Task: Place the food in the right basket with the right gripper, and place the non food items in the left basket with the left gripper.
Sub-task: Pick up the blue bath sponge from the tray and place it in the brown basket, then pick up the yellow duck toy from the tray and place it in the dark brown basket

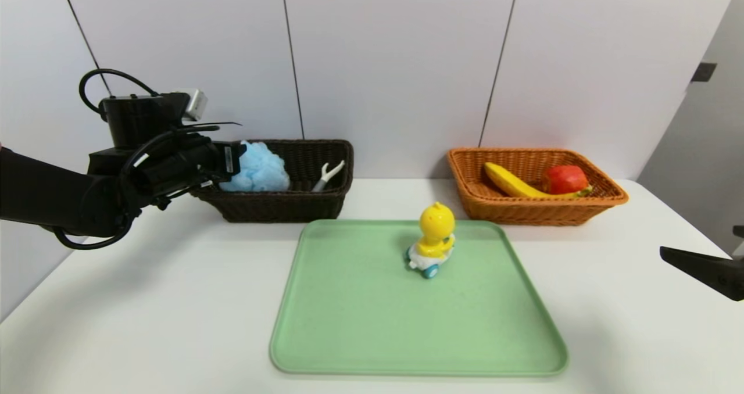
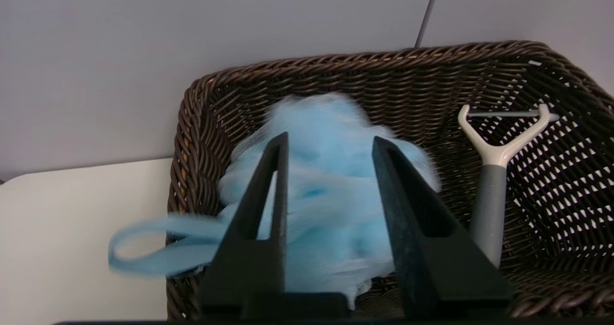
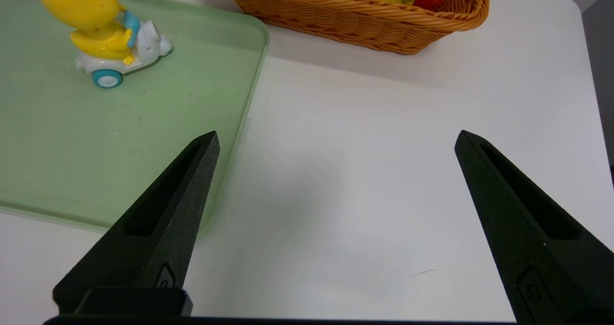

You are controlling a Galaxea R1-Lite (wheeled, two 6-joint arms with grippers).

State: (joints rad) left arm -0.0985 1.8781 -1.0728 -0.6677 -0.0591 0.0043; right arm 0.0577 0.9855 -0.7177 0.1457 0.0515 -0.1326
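Note:
My left gripper hangs over the left end of the left basket, which is dark brown. Its jaws stand apart, and the light-blue bath sponge lies loose between and below them in the basket, its ribbon loop trailing over the rim. The sponge and the white peeler with its grey handle share that basket. The yellow duck toy stands on the green tray. The banana and apple lie in the right basket, which is orange. My right gripper is open and empty, high over the table to the right of the tray.
The white table runs to a grey panelled wall behind both baskets. The tray's right edge lies to the left of my right gripper. The duck faces away toward the orange basket. Bare table lies between tray and right table edge.

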